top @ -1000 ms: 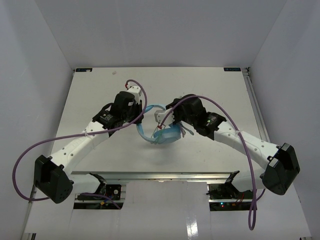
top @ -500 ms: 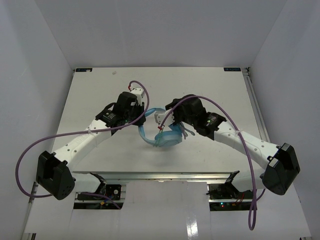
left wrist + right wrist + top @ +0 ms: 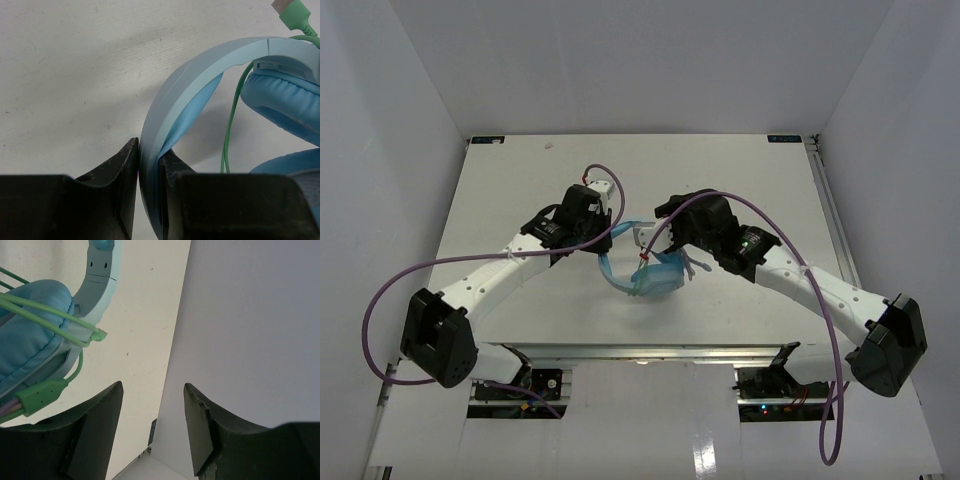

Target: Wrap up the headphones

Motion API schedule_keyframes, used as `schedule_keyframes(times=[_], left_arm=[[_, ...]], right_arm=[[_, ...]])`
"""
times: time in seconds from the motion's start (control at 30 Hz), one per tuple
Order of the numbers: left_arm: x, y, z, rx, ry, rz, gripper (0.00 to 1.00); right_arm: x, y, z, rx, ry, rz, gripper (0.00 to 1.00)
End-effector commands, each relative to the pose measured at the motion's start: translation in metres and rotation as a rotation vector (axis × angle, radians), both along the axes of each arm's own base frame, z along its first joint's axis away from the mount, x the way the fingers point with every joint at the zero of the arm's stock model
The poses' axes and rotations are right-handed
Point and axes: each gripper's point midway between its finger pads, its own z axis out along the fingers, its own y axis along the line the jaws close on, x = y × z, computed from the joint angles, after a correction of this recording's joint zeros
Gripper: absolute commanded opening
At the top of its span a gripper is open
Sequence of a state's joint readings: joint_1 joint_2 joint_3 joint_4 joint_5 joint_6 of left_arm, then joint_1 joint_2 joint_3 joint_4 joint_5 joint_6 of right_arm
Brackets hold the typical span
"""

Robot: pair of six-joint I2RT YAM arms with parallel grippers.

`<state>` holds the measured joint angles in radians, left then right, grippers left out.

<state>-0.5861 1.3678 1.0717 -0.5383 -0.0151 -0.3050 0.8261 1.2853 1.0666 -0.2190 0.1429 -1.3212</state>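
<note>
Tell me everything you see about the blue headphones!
The headphones are light blue and plastic-looking, with a curved headband and two padded earcups. A thin green cord crosses one cup. They are held up over the middle of the table, and the left gripper pinches the headband.

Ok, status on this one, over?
Left claw shut on headphones at the headband. Right claw open, empty, beside earcup. Cord strands across earcup. No obstruction seen.
</note>
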Motion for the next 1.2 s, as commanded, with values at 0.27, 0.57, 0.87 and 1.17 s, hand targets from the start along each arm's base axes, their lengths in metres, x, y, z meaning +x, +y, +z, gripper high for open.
schedule_keyframes(times=[0.27, 0.57, 0.87, 1.17], left_arm=[[0.038, -0.013, 0.043, -0.106, -0.089, 0.038, 0.00], [0.092, -0.002, 0.041, -0.121, -0.130, 0.100, 0.00], [0.138, -0.004, 0.032, -0.133, -0.180, 0.124, 0.00], [0.164, 0.002, 0.008, -0.152, -0.176, 0.142, 0.00]], right_arm=[[0.004, -0.023, 0.064, 0.129, -0.032, -0.051, 0.66], [0.013, -0.056, 0.087, 0.362, 0.067, -0.135, 0.76], [0.004, -0.086, 0.063, 0.531, 0.222, -0.203, 0.78], [-0.018, -0.101, 0.033, 0.600, 0.307, -0.250, 0.78]])
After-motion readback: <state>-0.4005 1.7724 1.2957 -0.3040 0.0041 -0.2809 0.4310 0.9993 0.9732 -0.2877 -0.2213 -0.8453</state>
